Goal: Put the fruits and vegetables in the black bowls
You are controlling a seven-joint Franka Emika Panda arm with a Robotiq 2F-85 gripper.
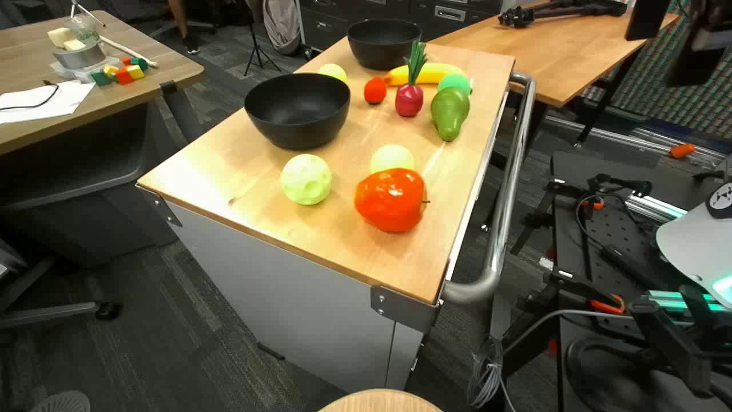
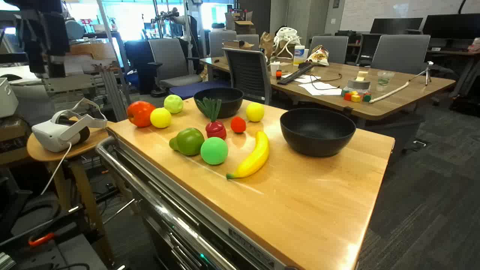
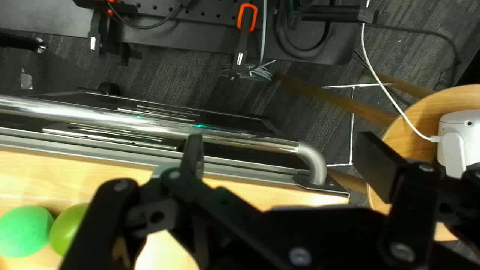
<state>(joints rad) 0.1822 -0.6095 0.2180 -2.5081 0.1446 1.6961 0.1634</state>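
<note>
Two black bowls [image 1: 297, 106] [image 2: 317, 131] rest on the wooden cart top, both with bare insides. Around them lie a big red tomato [image 1: 392, 200], a pale green cabbage [image 1: 307, 179], two yellow balls [image 2: 160, 117] [image 2: 255, 112], a small red fruit [image 2: 238, 125], a leafy-topped radish [image 1: 409, 100], a green pear-shaped piece [image 1: 450, 111], a bright green ball [image 2: 214, 150] and a yellow banana [image 2: 252, 157]. In the wrist view my gripper [image 3: 283, 153] is open, nothing between its fingers, high over the cart's handle edge. The bright green ball [image 3: 26, 230] shows at lower left there.
A metal handle bar [image 1: 512, 189] runs along one long side of the cart top. Beside the cart stands a round stool [image 3: 416, 112] bearing a white headset [image 2: 62, 135]. A table [image 2: 390, 93] with papers and small blocks is on the far side.
</note>
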